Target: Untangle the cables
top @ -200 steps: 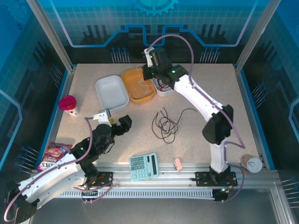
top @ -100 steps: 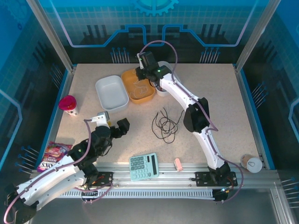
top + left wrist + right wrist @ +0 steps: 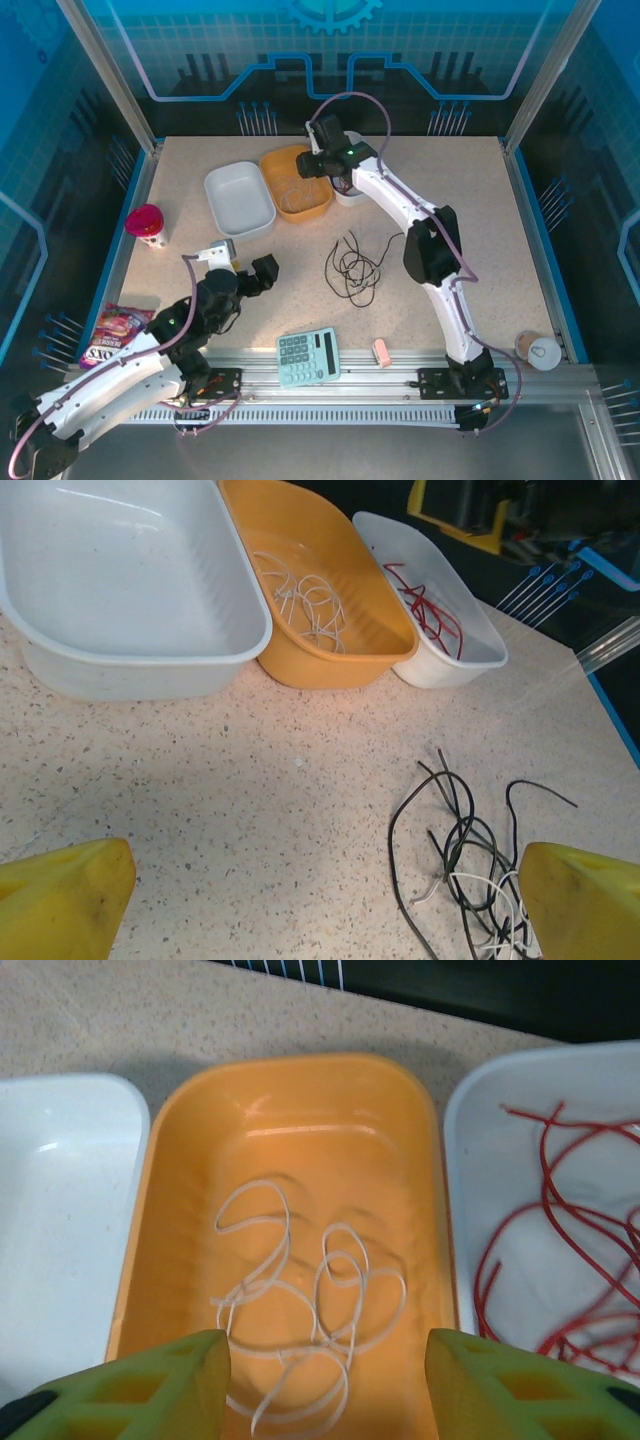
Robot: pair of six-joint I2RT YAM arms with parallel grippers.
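Note:
A tangle of black cables (image 3: 352,268) with some whitish strands lies mid-table, also in the left wrist view as black cables (image 3: 465,850). Whitish cables (image 3: 310,1305) lie loose in the orange tub (image 3: 180,1210), and red cables (image 3: 560,1250) fill the small white tub (image 3: 440,665) on its right. My right gripper (image 3: 325,1380) hangs open over the orange tub (image 3: 295,185), nothing between its fingers. My left gripper (image 3: 325,895) stands open well above bare tabletop, left of the black tangle. In the top view the left gripper (image 3: 262,272) sits left of centre, about midway back.
A large empty white tub (image 3: 238,198) sits left of the orange one. A teal calculator (image 3: 307,357) and a pink eraser (image 3: 381,351) lie near the front edge. A magenta cup (image 3: 146,224) and a snack bag (image 3: 112,332) are at the left, a paper cup (image 3: 540,351) at the front right.
The right arm has come down and now holds its gripper over the orange tub. The left gripper has shifted slightly toward the front.

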